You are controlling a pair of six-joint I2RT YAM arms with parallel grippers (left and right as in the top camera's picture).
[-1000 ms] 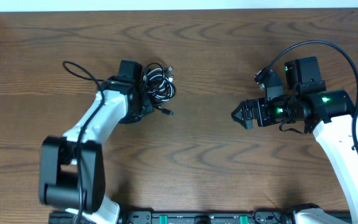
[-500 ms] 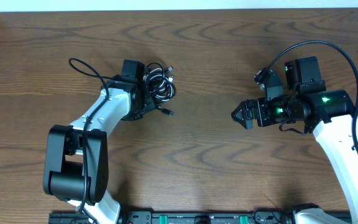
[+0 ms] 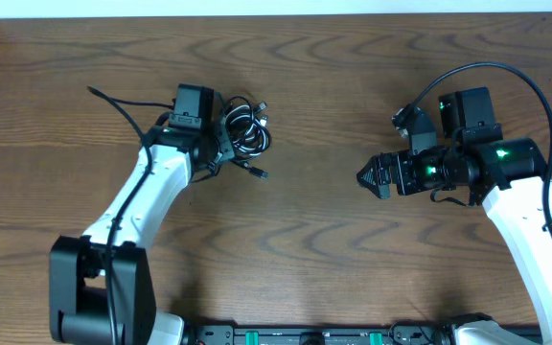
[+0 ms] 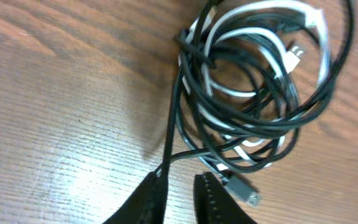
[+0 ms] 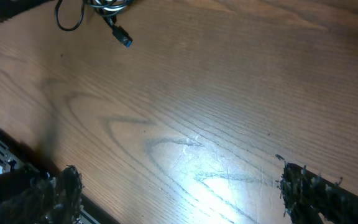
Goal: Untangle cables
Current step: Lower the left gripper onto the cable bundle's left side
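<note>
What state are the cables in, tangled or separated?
Tangled: the black and white cables loop through one another in a single coiled bundle on the table.

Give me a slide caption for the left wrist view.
Left gripper, jaws nearly together, beside a tangle of black and white cables.

White arms (image 3: 140, 196), black serrated fingers (image 4: 215, 202)

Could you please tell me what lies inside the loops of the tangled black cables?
A thin white cable threads through the coiled black cables, with bare brown wooden table showing in the gaps. Where strands cross, its path is hidden.
</note>
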